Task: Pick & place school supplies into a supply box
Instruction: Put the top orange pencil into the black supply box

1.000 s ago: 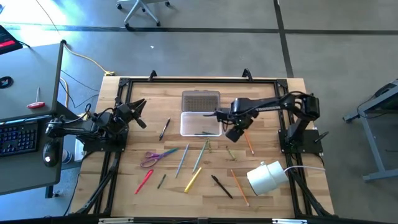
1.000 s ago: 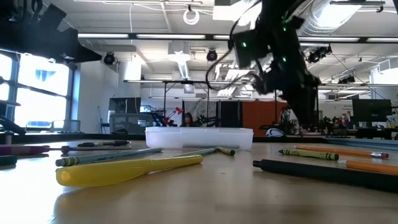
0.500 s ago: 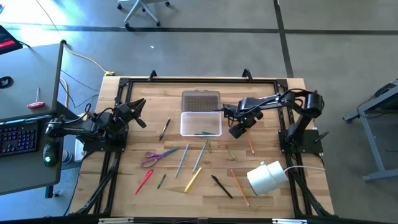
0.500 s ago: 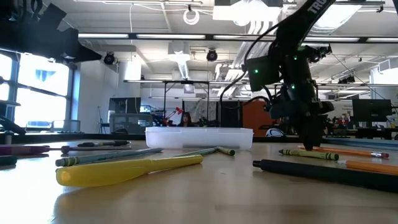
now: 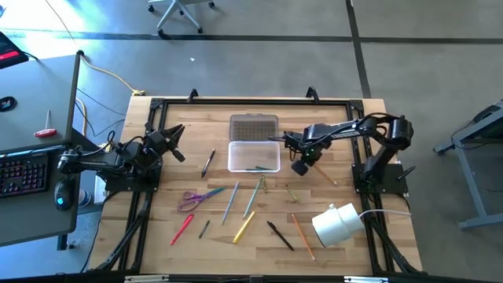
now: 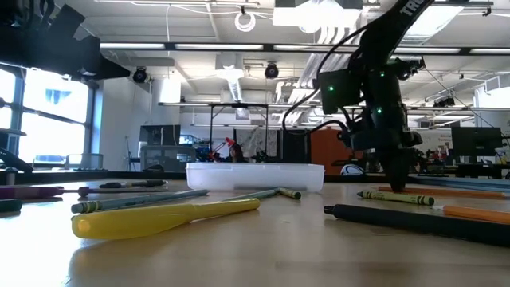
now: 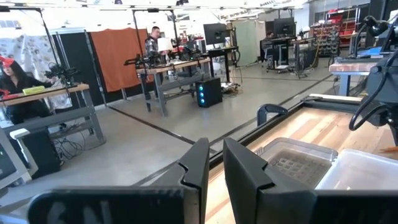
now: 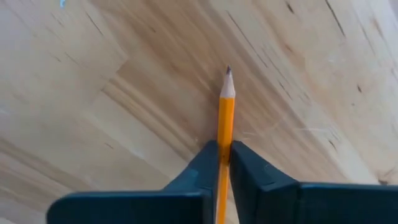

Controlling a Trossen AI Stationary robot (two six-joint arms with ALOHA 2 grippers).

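Right of centre in the high view, the right gripper [image 5: 299, 167] is clamped on an orange pencil [image 8: 225, 112] lying lengthwise between its fingers; the supply box [image 5: 254, 156] sits just left. Left gripper [image 5: 174, 141] waits nearly closed, empty.

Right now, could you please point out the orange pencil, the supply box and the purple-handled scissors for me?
orange pencil [image 8: 225, 112]: right wrist view, on its painted shaft just ahead of the fingers.
supply box [image 5: 253, 156]: high view, on the clear tray's floor.
purple-handled scissors [image 5: 189, 199]: high view, on the handle loops.
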